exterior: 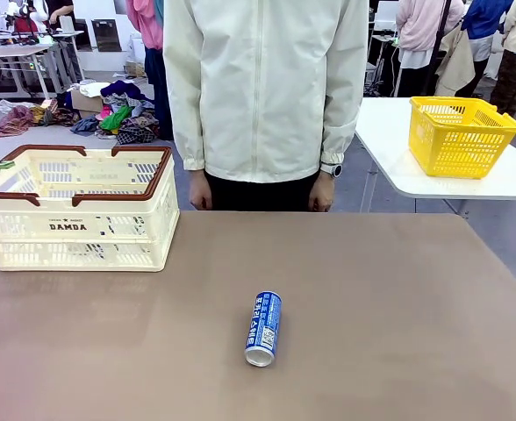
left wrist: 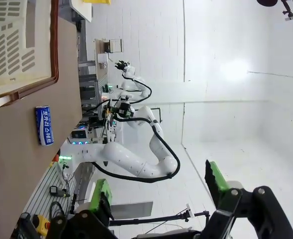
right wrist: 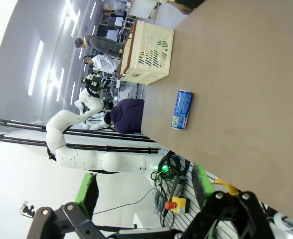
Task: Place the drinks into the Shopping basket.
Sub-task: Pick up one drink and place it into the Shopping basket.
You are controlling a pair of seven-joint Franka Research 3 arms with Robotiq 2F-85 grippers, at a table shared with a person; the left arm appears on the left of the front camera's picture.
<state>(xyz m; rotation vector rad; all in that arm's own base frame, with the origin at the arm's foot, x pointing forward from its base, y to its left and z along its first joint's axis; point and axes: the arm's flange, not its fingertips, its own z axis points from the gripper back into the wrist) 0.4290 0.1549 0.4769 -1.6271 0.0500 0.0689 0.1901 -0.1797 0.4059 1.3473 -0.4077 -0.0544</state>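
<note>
— Looking at your grippers: left gripper (left wrist: 159, 191) and right gripper (right wrist: 144, 191) both gape wide, holding nothing.

— And the slim blue aluminium can (exterior: 264, 328)?

— It lies mid-table: probably light, smooth, prone to rolling. Pinch across its middle. The cream-white slotted plastic basket (exterior: 74, 230) sits far-left.
</note>
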